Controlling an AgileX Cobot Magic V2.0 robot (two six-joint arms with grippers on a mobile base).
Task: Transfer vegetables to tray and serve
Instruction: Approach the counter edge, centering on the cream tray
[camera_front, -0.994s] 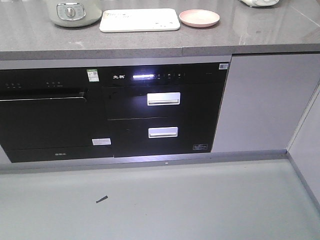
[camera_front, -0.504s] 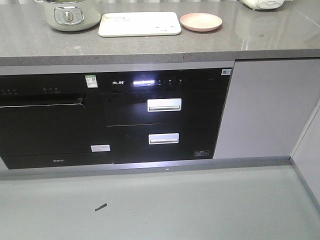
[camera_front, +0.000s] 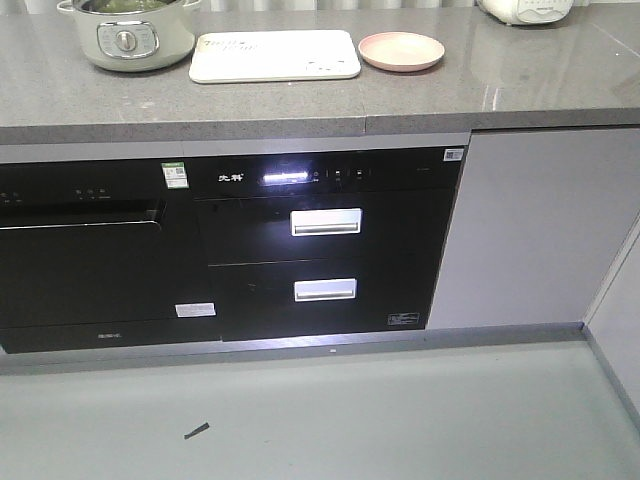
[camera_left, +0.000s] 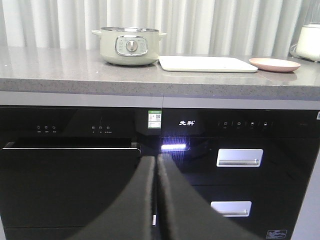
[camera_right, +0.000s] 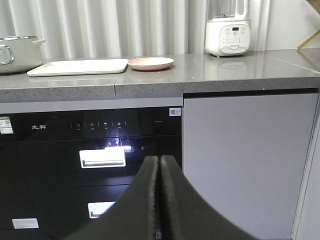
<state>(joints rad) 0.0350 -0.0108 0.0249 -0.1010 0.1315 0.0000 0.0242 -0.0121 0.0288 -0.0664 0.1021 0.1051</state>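
- Lately the front view has slid upward. The pot at the upper left was cut off by the frame edge a moment back and now shows more of its rim. The black cabinet front sits lower in the frame.
- That reads to me as the base lining up on the surface. It is an approach step, and no transfer has begun.
- Something green peeks over the pot rim at the very top left, and I take it for the lettuce. It is too small to be sure. From my left wrist view the pot wall hides the inside.
- The tray lies bare just right of the pot in the upper middle, with nothing on it that I can see.
- My left fingers are pressed flat together at the bottom centre of their view, gripping nothing.
- My right fingers are likewise pinched together and empty.
- Both pairs hang above the level of the surface, facing the cabinet front and well apart from the pot and tray.
- My count:
  - one pot and one tray
  - one pink plate just right of the tray
  - one white blender at the upper right
  - two drawer handles, one above the other
  - one dark scrap on the floor at the lower left
- Next I judge I must rise, open up, and reach into the pot.
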